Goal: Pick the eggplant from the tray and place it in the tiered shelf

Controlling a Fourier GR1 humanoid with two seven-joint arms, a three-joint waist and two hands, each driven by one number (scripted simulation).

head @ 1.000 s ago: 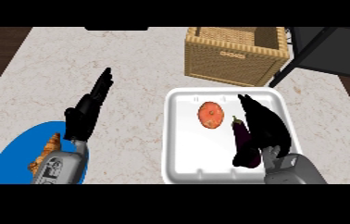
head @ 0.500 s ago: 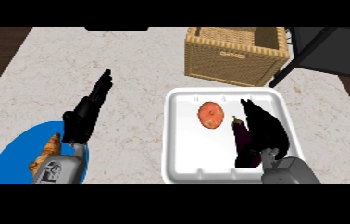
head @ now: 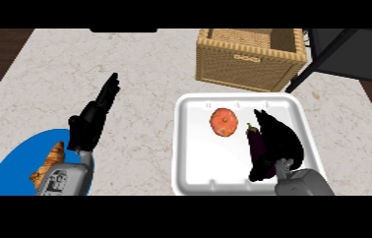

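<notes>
While in tray (head: 193,148): eggplant (head: 259,153), lower right, probably smooth, slippery, firm; grasp mid-body.
Right hand (head: 280,138): fingers straight alongside, holding nothing.
Left hand (head: 91,121): resting, fingers straight.

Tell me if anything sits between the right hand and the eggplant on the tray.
Nothing visible does. The right hand lies over the tray, right alongside the eggplant. The orange round food sits apart, to the left.
</notes>
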